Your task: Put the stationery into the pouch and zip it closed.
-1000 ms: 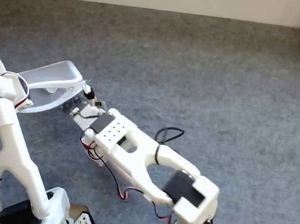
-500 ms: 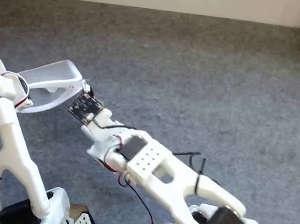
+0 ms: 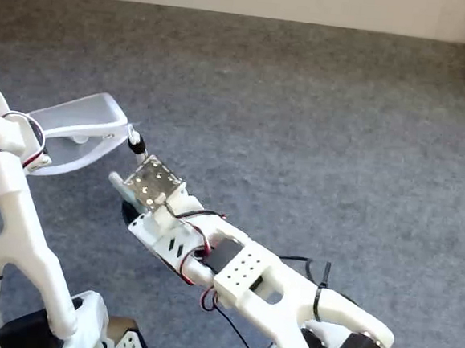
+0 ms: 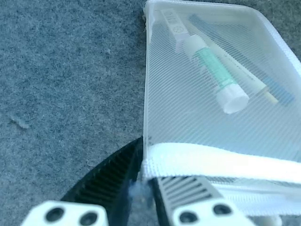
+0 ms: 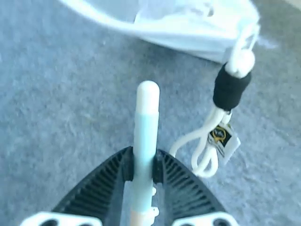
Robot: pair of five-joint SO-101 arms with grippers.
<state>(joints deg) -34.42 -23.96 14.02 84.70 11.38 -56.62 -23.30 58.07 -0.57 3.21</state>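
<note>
Insertion of the last pen (image 5: 146, 122) looks to be the step in hand, with zipping to follow. To do it well, the right arm should line the pen's long axis up with the pouch (image 3: 79, 126) mouth, lead with the free tip, and go in just under the upper lip so the tip does not catch on the mesh or the zip band. The zip pull (image 5: 230, 87), with its dangling cord, hangs just beside the pen's path and is best kept to one side. I would let go only once most of the pen is inside, or it may tip back out onto the floor.

The right jaws are nearly closed, clamped on the pen's lower shaft, with the rest sticking out past their tips toward the pouch. The left jaws are pinched shut on the pouch's white edge band at a corner and hold it over the left part of the floor, well short of the far edge. Inside the pouch lie a green marker (image 4: 214, 70) and other pens.
</note>
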